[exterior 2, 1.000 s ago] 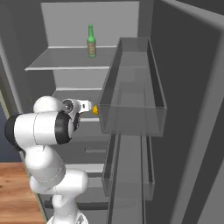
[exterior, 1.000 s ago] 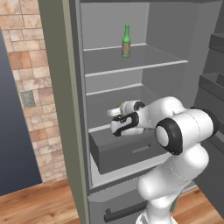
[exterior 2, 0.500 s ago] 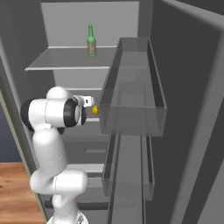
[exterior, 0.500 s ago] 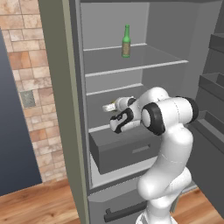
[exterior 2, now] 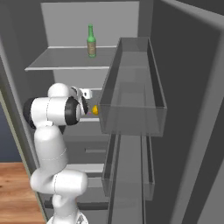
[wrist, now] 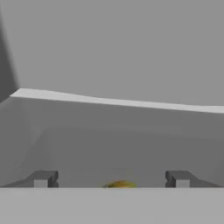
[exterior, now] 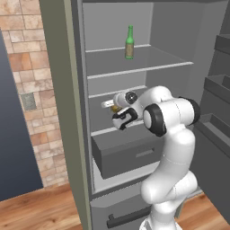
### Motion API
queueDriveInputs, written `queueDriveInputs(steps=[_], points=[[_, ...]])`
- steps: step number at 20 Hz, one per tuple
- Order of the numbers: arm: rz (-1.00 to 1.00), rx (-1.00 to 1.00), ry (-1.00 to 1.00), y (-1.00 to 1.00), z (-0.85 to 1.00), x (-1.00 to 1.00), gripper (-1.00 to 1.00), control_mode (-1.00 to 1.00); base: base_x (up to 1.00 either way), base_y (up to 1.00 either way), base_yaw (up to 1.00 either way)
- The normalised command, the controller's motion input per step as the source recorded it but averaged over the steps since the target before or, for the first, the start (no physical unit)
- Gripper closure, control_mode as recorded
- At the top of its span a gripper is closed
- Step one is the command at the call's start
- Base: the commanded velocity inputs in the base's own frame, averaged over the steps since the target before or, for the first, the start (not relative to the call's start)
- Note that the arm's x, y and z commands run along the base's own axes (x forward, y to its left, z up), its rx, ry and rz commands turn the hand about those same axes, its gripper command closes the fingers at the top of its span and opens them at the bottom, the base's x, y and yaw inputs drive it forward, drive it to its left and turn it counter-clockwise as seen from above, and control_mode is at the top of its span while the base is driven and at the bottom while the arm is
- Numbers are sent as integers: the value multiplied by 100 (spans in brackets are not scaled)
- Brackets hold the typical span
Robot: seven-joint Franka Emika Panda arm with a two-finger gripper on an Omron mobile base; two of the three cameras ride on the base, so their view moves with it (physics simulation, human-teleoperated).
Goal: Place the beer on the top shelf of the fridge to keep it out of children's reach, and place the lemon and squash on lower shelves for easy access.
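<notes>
The beer (exterior: 129, 42) (exterior 2: 91, 40), a slim green bottle, stands upright on the top shelf (exterior: 139, 70) of the fridge (exterior: 170, 40). My gripper (exterior: 111, 107) (exterior 2: 90, 105) (wrist: 111, 179) reaches into the space above a lower shelf (exterior: 102, 131) (wrist: 131, 144), just over the drawer. Its fingertips (wrist: 43, 178) stand wide apart, so it is open. The squash (exterior: 115, 108) (exterior 2: 95, 110) (wrist: 121, 184), small and orange-yellow with brownish shading, lies low between the fingers, apart from both. The lemon is out of view.
A dark grey drawer (exterior: 130, 155) sits below the gripper's shelf. The open door with its clear bins (exterior 2: 131, 100) stands close on the right. The fridge's side wall (exterior: 67, 112) and a brick wall (exterior: 27, 67) are at left.
The elbow swung up and the hand pushed a little deeper over the shelf. The fingers stayed apart, with the squash now between them.
</notes>
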Motion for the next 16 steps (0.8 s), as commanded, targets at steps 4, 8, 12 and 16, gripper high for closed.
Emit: queueDriveInputs(steps=[4,8,12,16], points=[[0,-3,12,12,20,1,-100,-100,0,0,0],[0,-1,2,-1,3,-4,-100,-100,0,0,0],[0,0,-1,-21,0,-13,-100,-100,0,0,0],[0,0,-11,-20,0,-28,-100,-100,0,0,0]])
